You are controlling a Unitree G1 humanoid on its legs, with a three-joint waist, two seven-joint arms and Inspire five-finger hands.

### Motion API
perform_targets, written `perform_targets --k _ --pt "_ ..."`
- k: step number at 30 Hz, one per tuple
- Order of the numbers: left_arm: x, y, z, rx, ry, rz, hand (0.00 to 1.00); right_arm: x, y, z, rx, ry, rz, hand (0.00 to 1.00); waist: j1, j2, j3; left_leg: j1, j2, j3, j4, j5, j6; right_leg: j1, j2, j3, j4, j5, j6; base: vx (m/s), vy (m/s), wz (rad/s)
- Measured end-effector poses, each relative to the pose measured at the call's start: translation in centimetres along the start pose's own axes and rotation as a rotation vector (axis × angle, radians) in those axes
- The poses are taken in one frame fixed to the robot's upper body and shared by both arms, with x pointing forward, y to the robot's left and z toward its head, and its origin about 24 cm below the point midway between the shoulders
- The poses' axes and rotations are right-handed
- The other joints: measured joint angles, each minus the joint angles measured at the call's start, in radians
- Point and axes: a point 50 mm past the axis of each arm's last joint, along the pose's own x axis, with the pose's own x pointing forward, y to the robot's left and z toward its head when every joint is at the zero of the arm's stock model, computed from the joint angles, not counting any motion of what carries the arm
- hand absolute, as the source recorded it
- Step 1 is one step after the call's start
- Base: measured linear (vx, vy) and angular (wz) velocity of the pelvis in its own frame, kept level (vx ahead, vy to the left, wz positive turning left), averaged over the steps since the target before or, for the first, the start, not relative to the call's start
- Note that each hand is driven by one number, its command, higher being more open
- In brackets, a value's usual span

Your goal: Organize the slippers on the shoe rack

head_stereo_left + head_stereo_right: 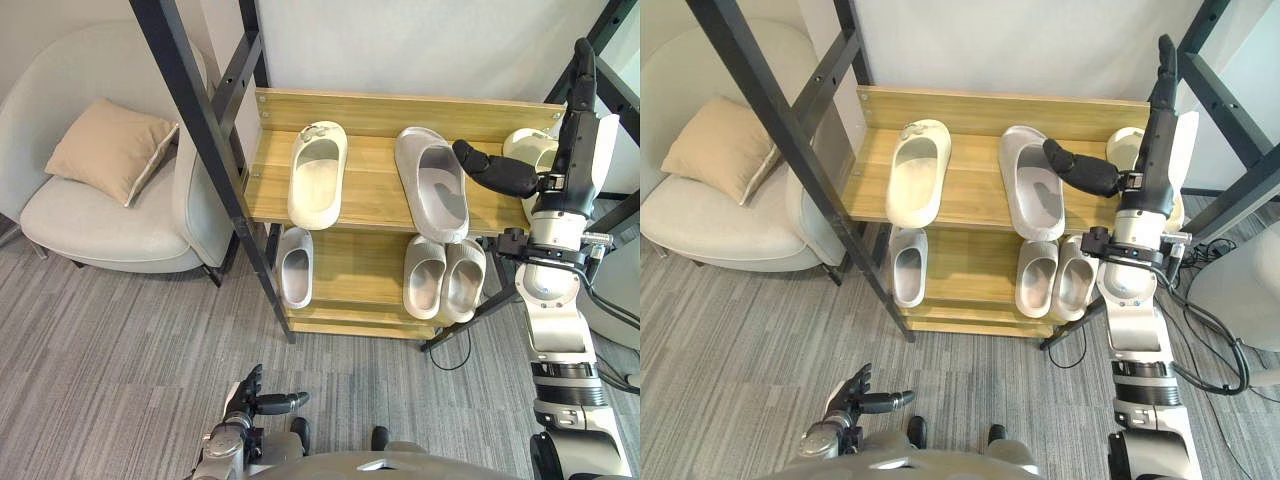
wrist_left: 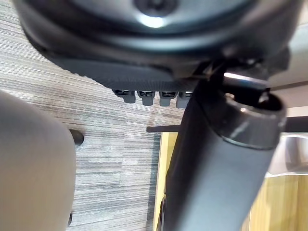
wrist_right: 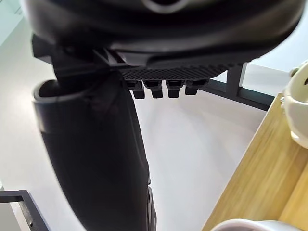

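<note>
In the eye views, the right hand (image 1: pixel 581 118) stands upright, fingers straight, its spread thumb beside the grey slipper (image 1: pixel 433 185) on the wooden shoe rack (image 1: pixel 400 106)'s top shelf. The left hand (image 1: pixel 243 398) hangs low and relaxed over grey carpet (image 1: pixel 120 340), near an armchair (image 1: pixel 90 225). The right wrist view shows a cream slipper (image 3: pixel 298 106) on the shelf past the straight fingers (image 3: pixel 163 87).

A home corner: armchair (image 1: pixel 90 215), cushion (image 1: pixel 108 148), carpet (image 1: pixel 120 350), shoe rack (image 1: pixel 380 115)
</note>
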Motion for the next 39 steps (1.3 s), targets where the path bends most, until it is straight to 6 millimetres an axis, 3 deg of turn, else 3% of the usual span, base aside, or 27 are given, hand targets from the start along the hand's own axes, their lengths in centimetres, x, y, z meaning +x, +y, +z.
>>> perform_targets --k 17,29,39 --pt "-0.1 0.3 -0.1 0.006 0.003 0.006 1.00 -0.7 0.2 -1.7 -0.053 0.088 0.031 1.00 0.002 -0.017 -0.013 -0.004 -0.002 -0.013 -0.023 0.024 -0.008 -0.006 0.000 -0.005 -0.010 0.000 0.001 -0.01 -0.004 0.02" --pt "0.0 0.4 0.0 0.005 -0.004 0.007 1.00 -1.3 0.7 -4.6 -0.070 0.223 0.093 1.00 0.010 -0.024 -0.015 -0.013 -0.005 -0.017 -0.025 0.025 -0.006 -0.014 -0.002 -0.006 -0.010 0.001 0.002 0.00 0.000 0.00" --pt "0.0 0.5 0.4 0.006 -0.019 0.007 1.00 0.6 2.0 -4.8 -0.034 0.240 0.128 1.00 0.018 -0.028 -0.003 -0.020 -0.008 -0.020 -0.024 0.025 -0.006 -0.019 -0.005 -0.007 -0.014 0.001 0.003 0.00 0.000 0.00"
